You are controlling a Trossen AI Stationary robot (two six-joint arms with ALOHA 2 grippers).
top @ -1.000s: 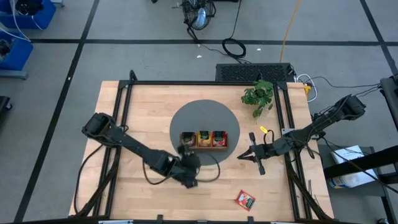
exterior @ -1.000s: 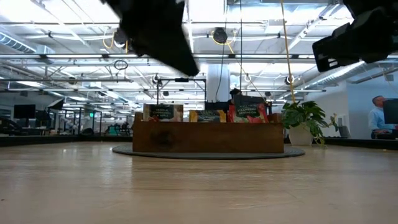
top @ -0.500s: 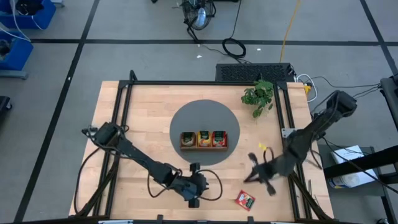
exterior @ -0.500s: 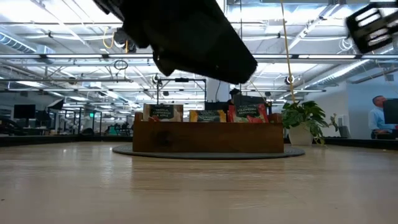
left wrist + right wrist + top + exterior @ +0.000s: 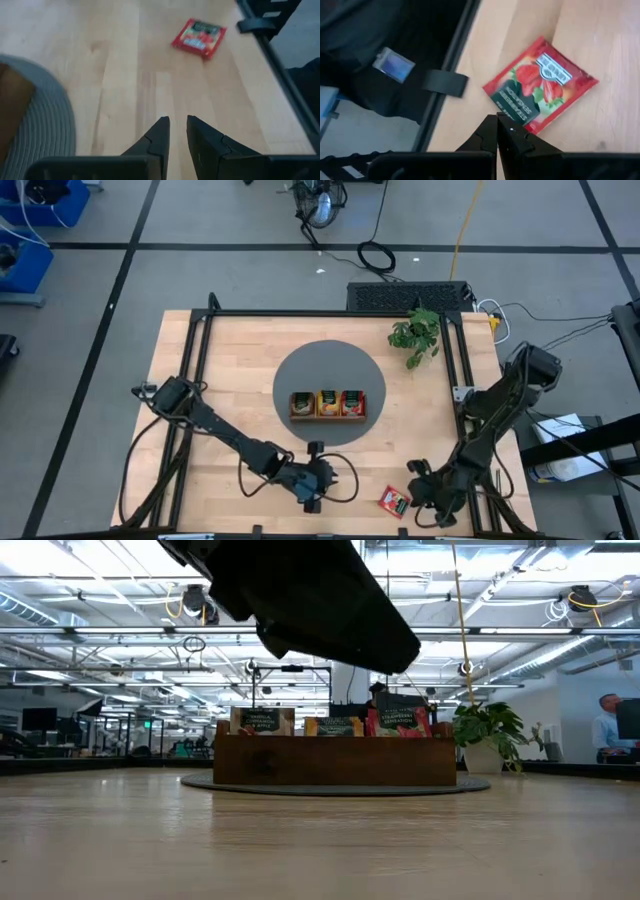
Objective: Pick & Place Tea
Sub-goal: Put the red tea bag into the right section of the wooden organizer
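One red strawberry tea sachet [image 5: 394, 501] lay flat and alone on the desk [image 5: 230, 370] near its front edge, at about 5 o'clock from the round grey mat [image 5: 330, 355]. The wooden three-compartment tray [image 5: 328, 416] sat on that mat and held sachets standing on edge: beige with a dark label, orange-yellow and red, as the low view showed.

The right gripper [image 5: 421, 498] stood just beside the loose sachet, at its 3 o'clock in the high view. Its fingers [image 5: 512, 137] were pressed together with nothing between them, their tips poised at the sachet's near edge in the right wrist view; contact could not be confirmed.

The left gripper [image 5: 322, 478] hung over the front of the desk, well to the 9 o'clock side of the sachet. Its fingers [image 5: 160, 135] were parted by a narrow gap and held nothing.

Judgement: the step in hand was the approach to the last loose sachet, with the grasp not yet made. The next move would call for the right fingers to spread, settle astride the sachet's edge and close on it. A flat packet on bare wood offers little purchase, so a low, angled pinch seems needed. The sachet would then go to the tray's red compartment.
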